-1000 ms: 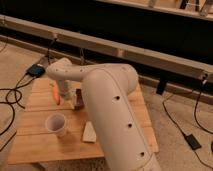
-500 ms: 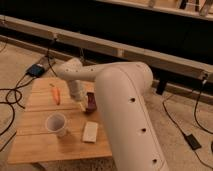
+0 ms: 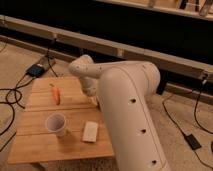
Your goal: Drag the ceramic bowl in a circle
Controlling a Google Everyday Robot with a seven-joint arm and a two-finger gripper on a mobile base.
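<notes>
My white arm reaches from the right foreground over the wooden table (image 3: 45,145). The gripper (image 3: 92,96) hangs down from the wrist over the table's back middle part. The ceramic bowl does not show: the wrist and the thick forearm (image 3: 130,105) cover the spot under and beside the gripper. I cannot tell whether the gripper touches or holds it.
An orange carrot-like object (image 3: 55,94) lies at the table's back left. A white cup (image 3: 56,124) stands front left, a flat white block (image 3: 90,131) to its right. Cables and a power brick (image 3: 36,70) lie on the floor around the table.
The arm and gripper have swung to the right across the table. The dark bowl, seen beside the gripper before, moved right with it and is now covered by the arm.
</notes>
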